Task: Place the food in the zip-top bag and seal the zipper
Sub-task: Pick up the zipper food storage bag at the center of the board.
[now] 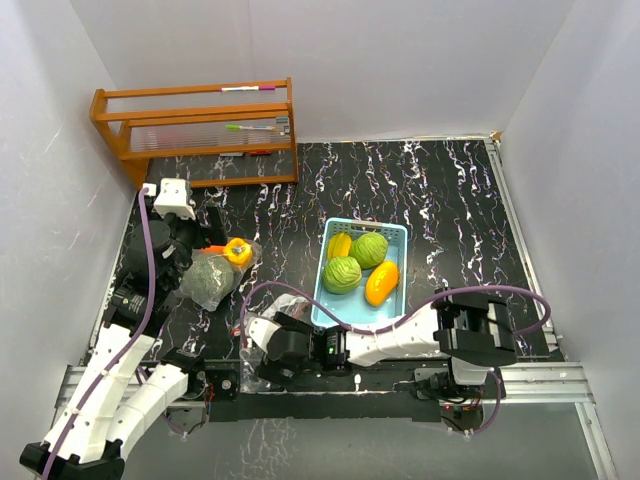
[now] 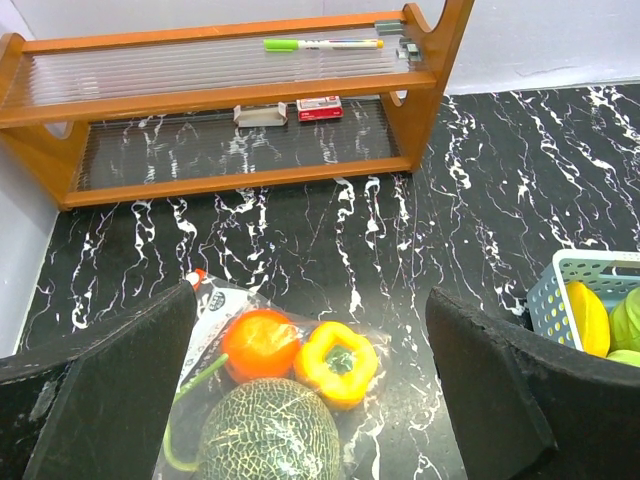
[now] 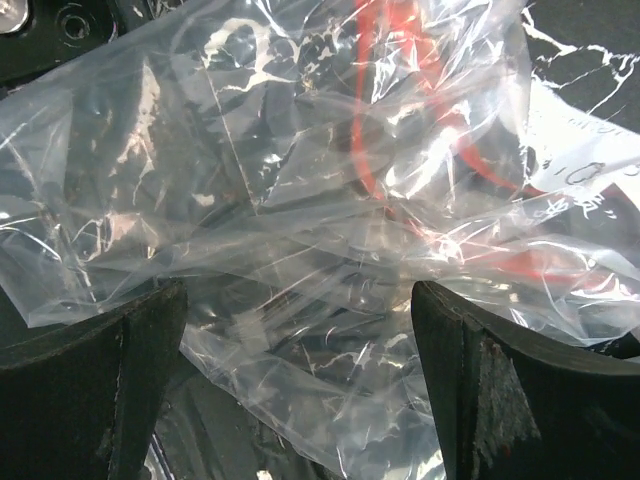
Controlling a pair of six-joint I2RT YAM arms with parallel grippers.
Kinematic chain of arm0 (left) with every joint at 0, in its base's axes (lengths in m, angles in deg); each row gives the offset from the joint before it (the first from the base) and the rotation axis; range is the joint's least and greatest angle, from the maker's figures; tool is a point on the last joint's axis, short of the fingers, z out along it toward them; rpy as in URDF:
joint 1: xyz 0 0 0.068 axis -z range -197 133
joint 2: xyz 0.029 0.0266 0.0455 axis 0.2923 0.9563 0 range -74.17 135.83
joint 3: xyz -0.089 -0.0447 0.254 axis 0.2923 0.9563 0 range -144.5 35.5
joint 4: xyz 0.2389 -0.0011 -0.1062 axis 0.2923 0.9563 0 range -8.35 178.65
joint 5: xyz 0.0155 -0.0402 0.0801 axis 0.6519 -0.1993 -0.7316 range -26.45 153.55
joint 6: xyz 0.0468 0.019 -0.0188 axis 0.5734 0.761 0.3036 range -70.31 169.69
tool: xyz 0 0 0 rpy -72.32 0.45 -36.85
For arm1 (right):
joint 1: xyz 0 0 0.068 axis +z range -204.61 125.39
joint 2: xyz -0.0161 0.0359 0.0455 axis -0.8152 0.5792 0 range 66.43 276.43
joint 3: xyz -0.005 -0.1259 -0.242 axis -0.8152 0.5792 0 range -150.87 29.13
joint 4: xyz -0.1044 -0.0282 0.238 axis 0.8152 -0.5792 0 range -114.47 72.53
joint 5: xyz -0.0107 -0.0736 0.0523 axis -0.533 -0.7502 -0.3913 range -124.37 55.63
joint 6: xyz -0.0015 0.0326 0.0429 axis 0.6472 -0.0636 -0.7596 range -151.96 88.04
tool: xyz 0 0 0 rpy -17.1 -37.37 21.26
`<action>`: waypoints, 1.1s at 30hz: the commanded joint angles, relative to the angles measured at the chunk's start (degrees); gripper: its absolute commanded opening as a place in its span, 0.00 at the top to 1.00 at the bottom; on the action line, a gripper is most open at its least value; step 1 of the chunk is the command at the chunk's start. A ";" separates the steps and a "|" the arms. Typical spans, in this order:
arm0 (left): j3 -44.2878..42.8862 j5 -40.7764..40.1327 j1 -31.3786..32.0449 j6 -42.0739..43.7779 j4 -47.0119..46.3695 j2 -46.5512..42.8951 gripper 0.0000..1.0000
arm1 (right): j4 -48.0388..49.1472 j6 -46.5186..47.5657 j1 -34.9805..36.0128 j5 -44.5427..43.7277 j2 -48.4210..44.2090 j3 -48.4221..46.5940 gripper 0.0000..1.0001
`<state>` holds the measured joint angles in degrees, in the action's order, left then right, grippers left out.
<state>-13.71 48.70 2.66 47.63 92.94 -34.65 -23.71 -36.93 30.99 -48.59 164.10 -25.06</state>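
Observation:
A clear zip-top bag (image 2: 205, 320) lies at the left of the table and holds a netted melon (image 2: 268, 432), an orange (image 2: 260, 343) and a yellow pepper (image 2: 337, 362). My left gripper (image 2: 310, 300) hangs open well above the table beside this bag, pointing almost sideways. In the top view the bag (image 1: 212, 275) sits beside my left gripper (image 1: 185, 262). My right gripper (image 3: 298, 295) is open over a second, crumpled, empty clear bag (image 3: 300, 180) with a red zipper line, near the table's front edge (image 1: 285, 305).
A light-blue basket (image 1: 365, 224) at mid-table holds two green cabbages (image 1: 370, 249), a yellow piece (image 1: 340, 245) and an orange-yellow pepper (image 1: 382, 283). A wooden shelf (image 1: 200, 130) with markers stands at the back left. White walls enclose the table.

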 commanded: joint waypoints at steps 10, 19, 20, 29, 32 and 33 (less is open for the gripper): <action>-1.33 1.04 -0.23 -0.45 0.61 -1.03 0.03 | 3.08 -6.61 0.09 -5.23 0.99 1.51 0.91; -1.42 1.68 -0.15 -1.35 0.78 -1.30 0.03 | 0.93 -7.12 -2.32 -7.63 -23.04 4.28 0.92; -1.46 1.79 -0.23 -1.59 0.76 -1.37 0.03 | 1.39 -7.37 -3.44 -6.22 -26.91 5.06 0.92; -0.95 7.82 -0.18 -6.87 -2.61 -1.14 0.04 | 3.59 -8.22 -12.71 5.19 -56.43 9.37 0.92; 0.54 15.19 -0.23 -10.95 -7.85 -0.67 0.13 | -0.52 -8.35 -12.74 7.33 -60.08 6.22 0.92; 1.08 17.72 -0.18 -12.43 -10.01 -0.51 0.16 | -1.43 -8.49 -12.74 8.15 -60.97 5.42 0.92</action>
<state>-13.45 56.11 2.66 41.42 91.06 -35.28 -22.49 -44.60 18.40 -45.59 106.18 -15.99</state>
